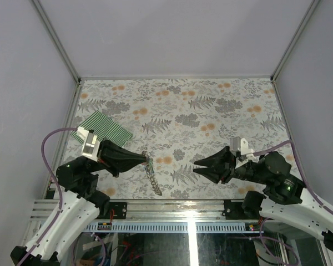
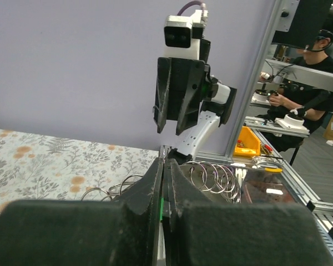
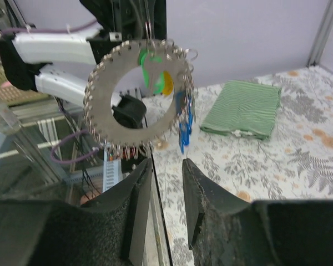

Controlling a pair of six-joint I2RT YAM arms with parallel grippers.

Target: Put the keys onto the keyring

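A flower-printed surface [image 1: 211, 105] sits between pale grey walls and aluminium posts, with a folded green-and-white striped cloth [image 1: 102, 128] lying on it. Just right of the cloth, nearer the arm bases, the left claw [image 1: 147, 160] is pressed together, pinching the grey metal keyring [image 1: 153, 177]. Green, yellow and blue plastic-headed keys [image 3: 184, 130] dangle from the ring. Well right of the cloth, the right claw [image 1: 195, 166] stands half spread and holds nothing.

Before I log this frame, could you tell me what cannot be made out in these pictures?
- Right wrist view: the keys overlap behind the keyring; their count is unclear.
- Top view: they are too small to tell apart.
- Left wrist view: the left gripper hides its own grip point.
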